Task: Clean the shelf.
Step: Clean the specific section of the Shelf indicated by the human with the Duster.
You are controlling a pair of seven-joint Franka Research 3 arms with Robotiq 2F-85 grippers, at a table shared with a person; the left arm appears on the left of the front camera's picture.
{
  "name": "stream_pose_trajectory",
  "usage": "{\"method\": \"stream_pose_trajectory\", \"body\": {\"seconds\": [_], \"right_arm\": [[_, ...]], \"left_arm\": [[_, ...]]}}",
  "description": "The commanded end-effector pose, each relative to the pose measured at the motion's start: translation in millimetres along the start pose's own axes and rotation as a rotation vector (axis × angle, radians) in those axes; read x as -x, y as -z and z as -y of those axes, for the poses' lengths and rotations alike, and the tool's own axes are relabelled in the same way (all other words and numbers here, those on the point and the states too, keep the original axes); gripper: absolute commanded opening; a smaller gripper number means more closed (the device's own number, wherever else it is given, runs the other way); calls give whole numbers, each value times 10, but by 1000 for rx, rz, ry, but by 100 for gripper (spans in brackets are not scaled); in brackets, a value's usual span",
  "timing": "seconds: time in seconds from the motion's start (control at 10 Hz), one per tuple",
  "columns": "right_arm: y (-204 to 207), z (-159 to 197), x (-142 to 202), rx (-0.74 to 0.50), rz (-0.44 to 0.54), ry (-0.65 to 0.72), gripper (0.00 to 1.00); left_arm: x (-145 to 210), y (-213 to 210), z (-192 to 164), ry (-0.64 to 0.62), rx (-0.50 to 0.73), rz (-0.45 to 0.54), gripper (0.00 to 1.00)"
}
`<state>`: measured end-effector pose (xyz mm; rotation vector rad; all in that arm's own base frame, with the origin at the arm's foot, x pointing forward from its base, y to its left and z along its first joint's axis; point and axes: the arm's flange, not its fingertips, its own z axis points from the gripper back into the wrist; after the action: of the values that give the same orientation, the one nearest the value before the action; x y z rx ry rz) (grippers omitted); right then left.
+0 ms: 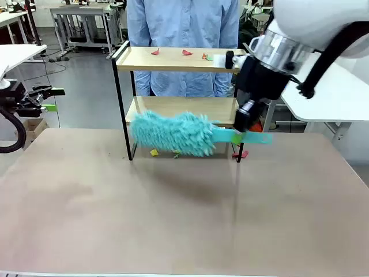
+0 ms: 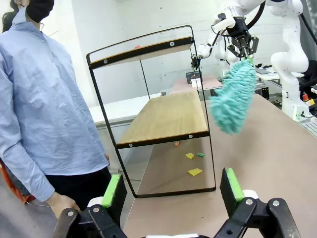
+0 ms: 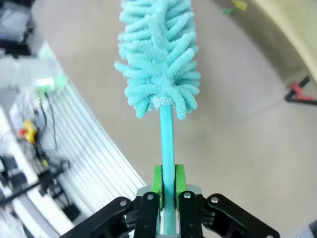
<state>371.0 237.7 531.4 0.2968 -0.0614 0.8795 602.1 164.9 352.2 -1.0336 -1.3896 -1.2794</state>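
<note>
While the right gripper pinches the duster, its head beyond the fingertips just before the shelf, sweeping seems under way, next needing a lift to the top-board scraps; the left gripper hangs spread.

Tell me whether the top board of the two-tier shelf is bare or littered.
Littered: small red and orange scraps lie along the light wooden top board of the black-framed shelf.
</note>
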Motion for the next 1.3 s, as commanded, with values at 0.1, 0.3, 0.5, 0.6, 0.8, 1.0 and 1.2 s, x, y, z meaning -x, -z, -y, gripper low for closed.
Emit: {"method": "stream_pose_trajectory", "body": {"seconds": [0.1,0.3,0.5,0.6,0.8,1.0,1.2], "right_arm": [[-100,31,527,91,-116,-153,13],[-56,120,936,73,-223,-207,13],[-105,183,1359,91,-282,-179,13],[-129,211,1540,101,-317,-162,13],[-157,315,1777,69,-311,-101,13],[-109,262,1682,72,-322,-104,13],[-109,262,1682,72,-322,-104,13]], "left_arm": [[-22,5,17,13,6,-3,100],[-22,5,17,13,6,-3,100],[-22,5,17,13,6,-3,100],[-22,5,17,13,6,-3,100],[-22,5,17,13,6,-3,100],[-22,5,17,13,6,-3,100],[-22,5,17,13,6,-3,100]]}}
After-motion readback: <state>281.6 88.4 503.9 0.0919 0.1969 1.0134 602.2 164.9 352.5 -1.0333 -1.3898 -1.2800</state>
